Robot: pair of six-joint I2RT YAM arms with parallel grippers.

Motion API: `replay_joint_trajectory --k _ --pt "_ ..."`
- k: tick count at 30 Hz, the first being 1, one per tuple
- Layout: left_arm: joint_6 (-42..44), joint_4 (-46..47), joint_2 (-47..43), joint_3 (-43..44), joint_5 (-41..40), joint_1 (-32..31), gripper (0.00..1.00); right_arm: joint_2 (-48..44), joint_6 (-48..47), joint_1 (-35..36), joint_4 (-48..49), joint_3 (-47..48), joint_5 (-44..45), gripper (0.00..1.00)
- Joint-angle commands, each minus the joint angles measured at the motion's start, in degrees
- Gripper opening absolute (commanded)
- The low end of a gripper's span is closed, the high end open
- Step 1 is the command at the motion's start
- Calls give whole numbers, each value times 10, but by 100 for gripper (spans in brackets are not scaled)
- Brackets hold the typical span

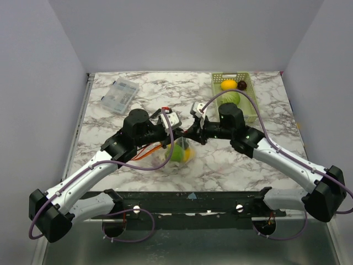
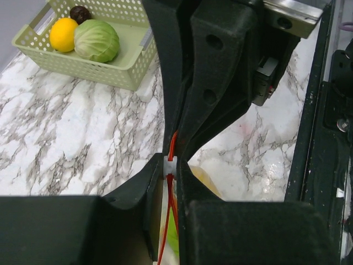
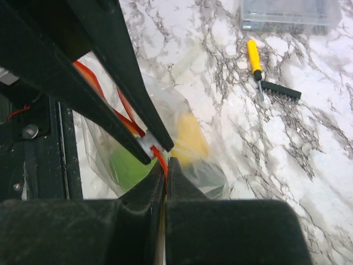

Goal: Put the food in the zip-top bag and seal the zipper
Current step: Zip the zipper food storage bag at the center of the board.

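The bag (image 1: 177,157) sits on the tabletop (image 1: 231,163) near its middle, just in front of the two arms' tips, with its mouth held up. Through the clear plastic show a green piece of food (image 3: 129,165) and a yellow one (image 3: 190,135), lying side by side. The zipper (image 2: 173,144), a thin orange-red strip, runs along the mouth and passes between both sets of fingers.

The left claw (image 2: 171,165) is nearly closed and pinches the zipper by a small white piece on the strip. The right claw (image 3: 166,164) is fully closed on the zipper. The two claws meet tip to tip.

At the far right of the tabletop stands a pale green basket (image 2: 105,74) holding a yellow fruit (image 2: 63,34), a green cabbage (image 2: 96,40) and a small dark item (image 2: 80,13). At the far left lies a clear box (image 1: 119,95), with a yellow-handled screwdriver (image 3: 253,58) near it.
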Motion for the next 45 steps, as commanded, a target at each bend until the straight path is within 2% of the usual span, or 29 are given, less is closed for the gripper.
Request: replay_joint_trajectory --k 1,3,9,16,28,34,37,39,41,45 --pt "-4 -23 -9 3 -10 0 5 -61 104 0 199 -105 143 0" --pt "-7 -31 -14 -4 -24 1 5 -69 116 0 244 -151 201 0" --pt "-7 -66 -37 -8 -54 5 5 -69 186 0 281 -173 277 0" --pt "-11 -129 -70 -6 -77 10 5 -76 213 -19 292 -193 320 0" --pt "-7 -191 -163 -52 -144 15 5 -124 232 -141 267 -235 297 0" --pt "-17 -202 -184 -66 -175 15 5 -146 228 -159 251 -246 299 0" --pt "-17 -182 -182 -69 -186 14 5 -118 227 -159 256 -225 262 0" --pt "-21 -160 -166 -53 -186 15 5 -91 239 -159 312 -217 236 0" --pt "-33 -141 -134 -20 -203 15 5 -40 246 -159 336 -179 221 0" --pt "-50 -135 -61 72 -286 17 6 53 257 -160 385 -92 206 0"
